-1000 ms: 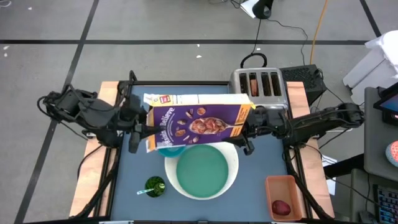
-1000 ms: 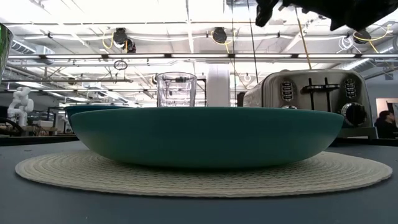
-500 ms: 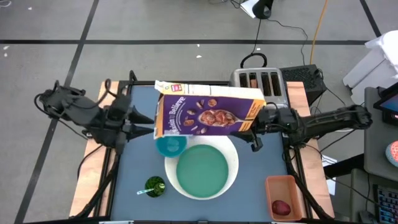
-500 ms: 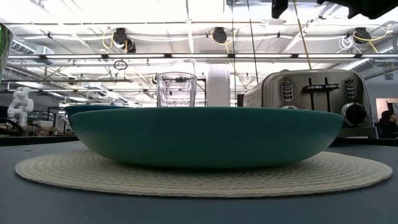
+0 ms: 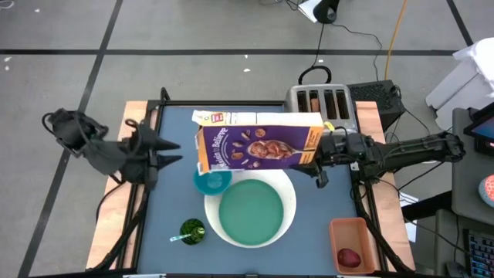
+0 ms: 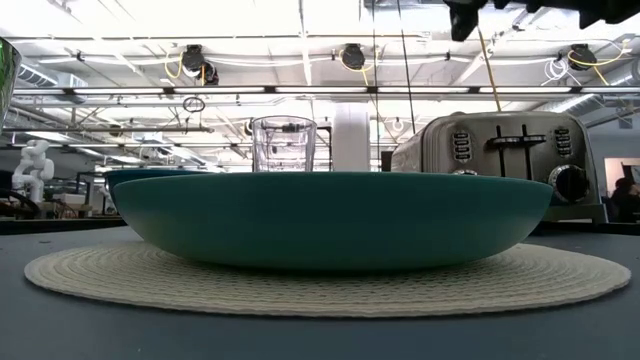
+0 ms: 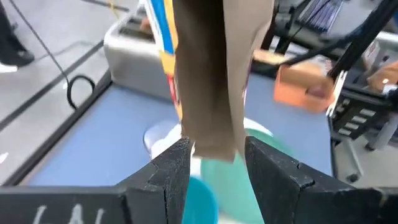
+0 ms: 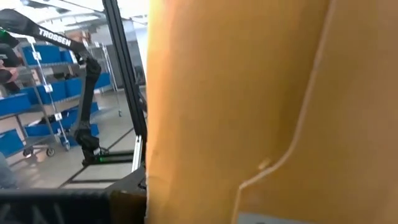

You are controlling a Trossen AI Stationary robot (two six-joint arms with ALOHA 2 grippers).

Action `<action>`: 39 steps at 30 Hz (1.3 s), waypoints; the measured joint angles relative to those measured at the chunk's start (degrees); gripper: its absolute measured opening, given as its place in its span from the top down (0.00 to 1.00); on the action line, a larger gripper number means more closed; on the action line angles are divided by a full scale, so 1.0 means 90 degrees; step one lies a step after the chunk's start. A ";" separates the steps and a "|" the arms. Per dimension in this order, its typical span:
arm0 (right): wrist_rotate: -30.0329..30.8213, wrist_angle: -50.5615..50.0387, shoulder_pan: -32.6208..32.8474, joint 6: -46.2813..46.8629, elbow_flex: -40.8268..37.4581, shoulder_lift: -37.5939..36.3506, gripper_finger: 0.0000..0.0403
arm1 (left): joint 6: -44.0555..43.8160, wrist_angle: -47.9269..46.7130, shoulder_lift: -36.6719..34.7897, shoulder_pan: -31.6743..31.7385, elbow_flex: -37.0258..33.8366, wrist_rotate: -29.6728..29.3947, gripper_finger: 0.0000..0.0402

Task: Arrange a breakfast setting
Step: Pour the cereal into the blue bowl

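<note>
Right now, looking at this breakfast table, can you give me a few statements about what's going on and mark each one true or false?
1. The right gripper holds the purple cereal box up over the table. True.
2. The left gripper also grips the box. False: it is open, clear of the box.
3. The red apple lies in an orange bin. True.
4. The teal plate holds a bagel. False: it is bare.

Glossy cardboard cereal box (image 5: 258, 144), brushed-metal toaster (image 5: 323, 103)

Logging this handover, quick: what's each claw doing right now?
Left claw: open, empty, clear of the cereal box.
Right claw: shut on the cereal box, holding it above the table.
</note>
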 joint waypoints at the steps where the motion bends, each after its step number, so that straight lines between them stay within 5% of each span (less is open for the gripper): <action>1: -0.0001 -0.0076 0.0000 -0.0002 0.0000 0.0000 0.54 | -0.0159 0.0051 -0.0105 -0.0044 -0.0305 -0.0004 0.60; 12: -0.0013 -0.0916 0.0000 0.0000 0.0000 0.0002 0.54 | -0.1184 0.2274 -0.1464 -0.0472 -0.3933 -0.0117 0.60; 19: -0.0013 -0.1367 0.0000 -0.0049 0.0000 0.0005 0.55 | -0.1121 0.3863 -0.1863 -0.0472 -0.5463 -0.0119 0.60; 39: 0.0031 -0.1605 0.0000 -0.0439 0.0000 0.0206 0.55 | -0.0982 0.4829 -0.1859 -0.0467 -0.6072 -0.0119 0.60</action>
